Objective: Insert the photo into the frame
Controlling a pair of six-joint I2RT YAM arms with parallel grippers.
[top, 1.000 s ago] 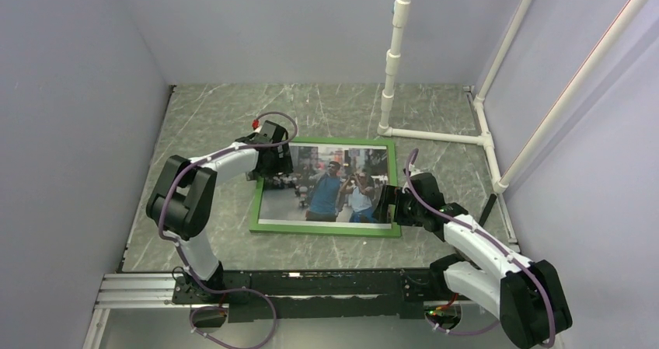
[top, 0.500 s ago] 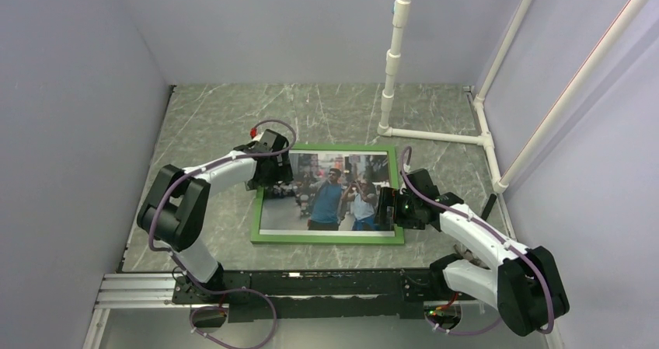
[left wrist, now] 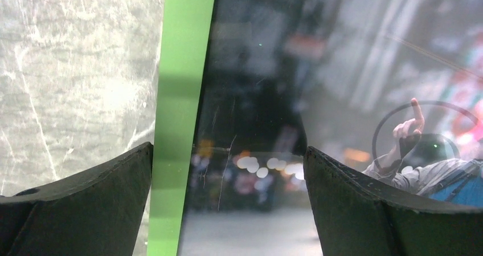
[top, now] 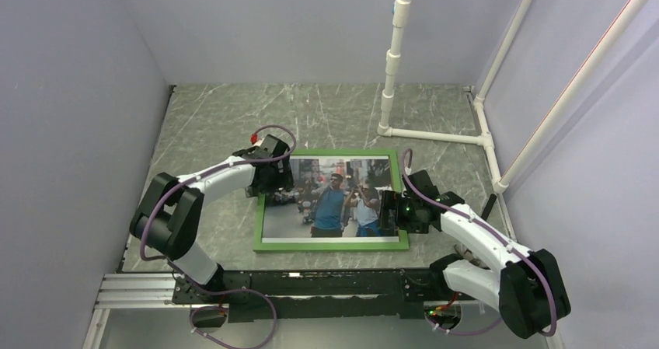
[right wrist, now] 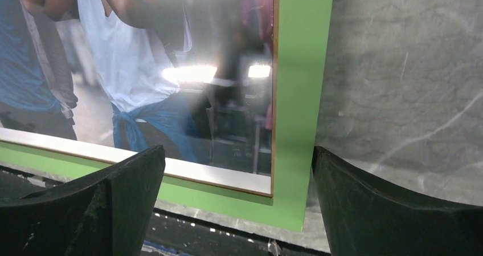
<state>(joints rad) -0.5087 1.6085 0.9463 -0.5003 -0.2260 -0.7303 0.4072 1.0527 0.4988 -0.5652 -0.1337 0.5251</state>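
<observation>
The frame (top: 330,246) lies flat on the marble table, green face up. The photo (top: 334,197), the street scene with the man in blue, lies picture side up inside its rails. My left gripper (top: 273,179) is open at the frame's left side. In the left wrist view its jaws (left wrist: 228,153) straddle the green left rail (left wrist: 182,96) and the photo's dark edge (left wrist: 342,68). My right gripper (top: 388,213) is open at the frame's right side. In the right wrist view (right wrist: 239,153) it straddles the right rail (right wrist: 299,68) near the near corner, with the photo (right wrist: 142,68) to the left.
A white pipe stand (top: 392,61) rises at the back right, with a pipe (top: 435,137) along the table just beyond the frame. Grey walls enclose the left, back and right. The black base rail (top: 311,283) runs along the near edge.
The frame with the photo in it has slid towards the near edge and a little right. Both grippers have moved with it and stay open.
</observation>
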